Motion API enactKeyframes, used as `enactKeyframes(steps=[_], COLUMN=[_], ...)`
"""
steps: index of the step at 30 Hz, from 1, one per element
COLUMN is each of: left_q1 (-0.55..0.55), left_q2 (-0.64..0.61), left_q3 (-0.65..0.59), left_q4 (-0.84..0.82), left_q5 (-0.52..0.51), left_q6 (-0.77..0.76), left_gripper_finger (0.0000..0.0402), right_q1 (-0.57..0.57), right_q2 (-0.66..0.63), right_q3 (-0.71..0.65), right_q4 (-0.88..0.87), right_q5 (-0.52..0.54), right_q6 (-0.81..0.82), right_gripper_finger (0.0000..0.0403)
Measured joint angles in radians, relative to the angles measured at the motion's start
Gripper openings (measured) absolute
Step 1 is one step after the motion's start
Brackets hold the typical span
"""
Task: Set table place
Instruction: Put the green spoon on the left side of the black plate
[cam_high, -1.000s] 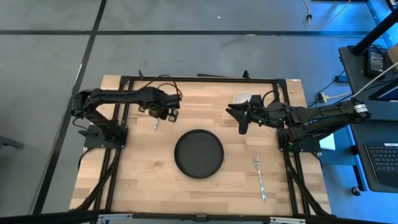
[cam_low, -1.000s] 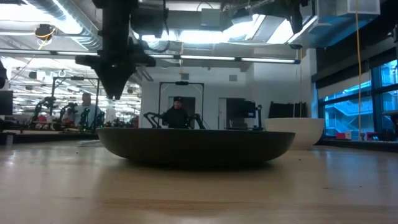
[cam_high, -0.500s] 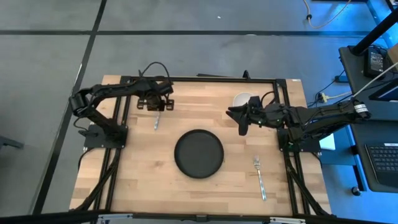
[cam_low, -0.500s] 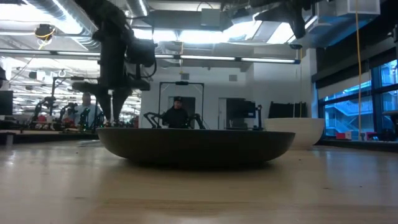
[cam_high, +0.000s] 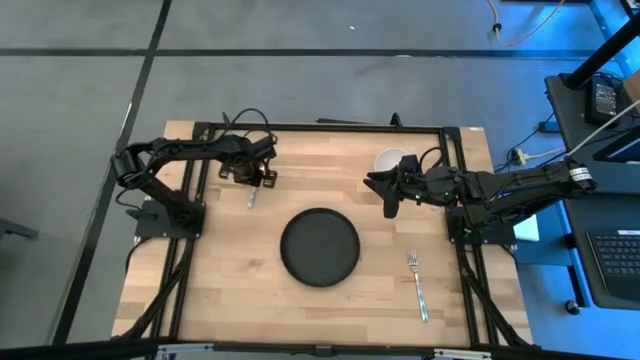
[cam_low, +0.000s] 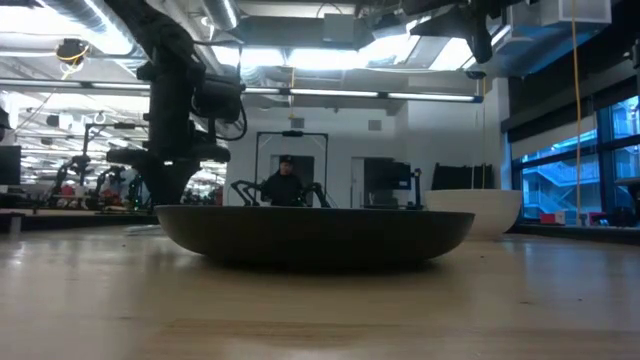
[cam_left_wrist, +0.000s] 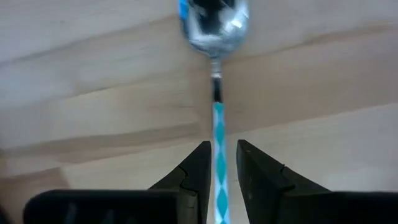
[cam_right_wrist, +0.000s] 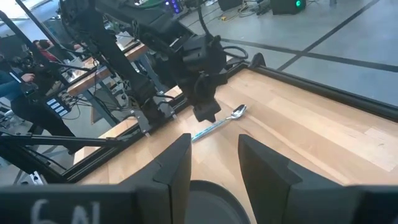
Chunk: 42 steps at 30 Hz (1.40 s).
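The left gripper (cam_high: 262, 178) has dropped low over the spoon (cam_left_wrist: 214, 37) on the counter (cam_high: 240, 290), jaws slightly spread astride its handle. The right gripper (cam_high: 390, 190) stays near the bowl (cam_high: 388, 159), jaws spread; plate (cam_high: 319, 247) and fork (cam_high: 417, 284) are unmoved.

Overhead, table-level and wrist views share the table (cam_high: 250, 280).

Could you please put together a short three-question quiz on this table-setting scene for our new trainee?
1. True or false: the fork lies between the black plate and the right arm's base.
2. Which utensil is the left gripper straddling on the table: A) knife, B) spoon, C) fork?
3. Where does the white bowl sit relative to the right gripper?

Key
1. True.
2. B; its fingers flank the blue-and-white handle.
3. Just beyond it, near the table's far edge.
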Motion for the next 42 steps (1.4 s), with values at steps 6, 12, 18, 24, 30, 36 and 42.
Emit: enactKeyframes(steps=[6,12,18,24,30,36,42], left_q1=[-0.03,-0.031,-0.032,-0.032,-0.031,-0.031,-0.031], left_q2=[0.0,0.0,0.0,0.0,0.0,0.0,0.042], left_q3=[-0.033,-0.048,-0.053,-0.053,-0.053,-0.053,-0.053], left_q4=[0.081,0.069,0.076,0.076,0.076,0.076,0.085], left_q5=[-0.001,-0.013,-0.018,-0.024,-0.047,-0.047,-0.047], left_q6=[-0.001,-0.002,0.019,0.048,0.05,0.05,0.05], left_gripper_finger=[0.007,0.0069,0.0069,0.0069,0.0069,0.0069,0.0069], right_q1=[0.0,0.0,0.0,0.0,0.0,0.0,0.0], right_q2=[0.0,0.0,0.0,0.0,0.0,0.0,0.0], right_q3=[0.0,0.0,0.0,0.0,0.0,0.0,0.0], right_q4=[0.001,0.002,0.002,0.002,0.002,0.002,0.002], right_q5=[0.0,0.001,0.001,0.001,0.001,0.001,0.001], right_q6=[0.0,0.005,0.006,0.008,0.008,0.008,0.008], right_gripper_finger=[0.0135,0.0135,0.0135,0.0135,0.0135,0.0135,0.0135])
